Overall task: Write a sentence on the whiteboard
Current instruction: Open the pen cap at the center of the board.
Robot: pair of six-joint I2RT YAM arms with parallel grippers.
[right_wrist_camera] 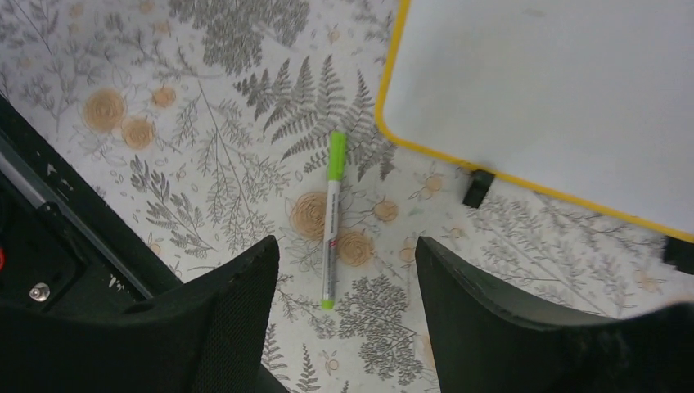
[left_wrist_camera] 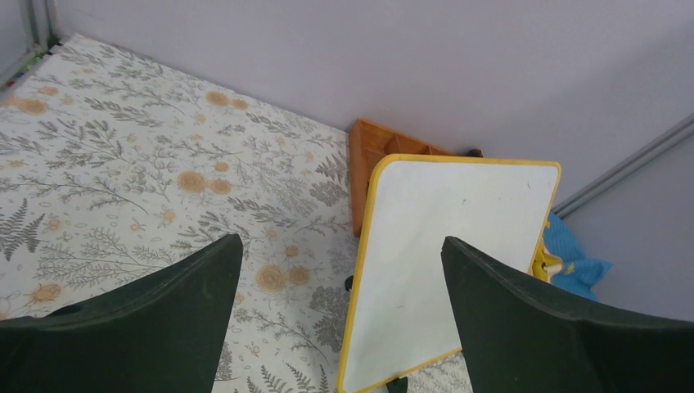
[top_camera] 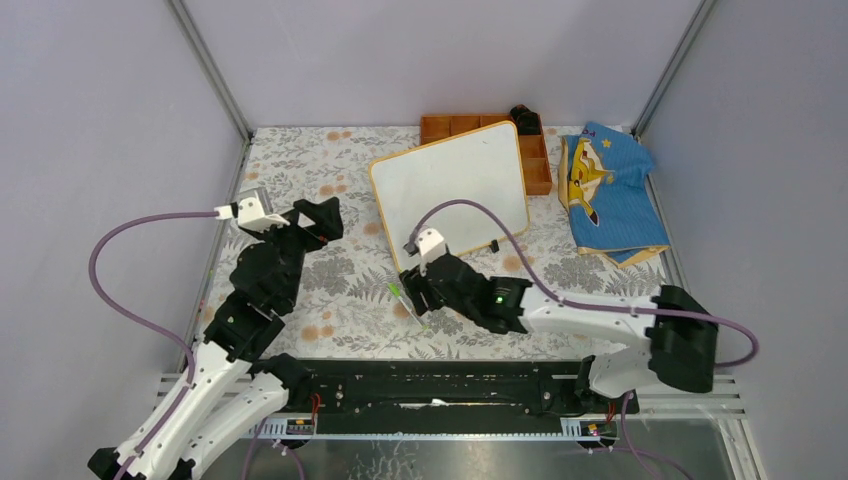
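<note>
Black fingers (right_wrist_camera: 237, 327) of the right end effector (right_wrist_camera: 345, 246) fill the bottom of the right wrist view. They stand apart with nothing clamped between them. Directly below the gap lies a slim white marker with a lime-green cap (right_wrist_camera: 331, 221), flat on the floral-patterned counter (top_camera: 330, 160). Its long axis runs roughly along the gap, not across it.

I judge the marker light, stiff and smooth-barrelled. It will likely roll or squirt out if pinched off-centre. The white barrel just below the cap looks like the place to take it, with the wrist turned so the pads close across the barrel. The cap appears to be on, so it may need pulling off before any writing.

Just beyond the marker, and apart from it, is the small white rectangular whiteboard with rounded corners and a thin yellow-orange frame (top_camera: 450, 190). It rests on small black feet (right_wrist_camera: 477, 188), and no writing shows on its face. It looks light and rigid with a slick surface, and pen pressure could push it along the counter. Its frame edge is the sensible place to steady it. Its far edge overlaps the orange wooden compartment tray (top_camera: 470, 125) in the top view. Whether the two touch, I cannot tell.

Off to the left of the board, the left end effector (top_camera: 325, 215) hangs with its jaws wide apart and empty, facing the board and well apart from it.
</note>
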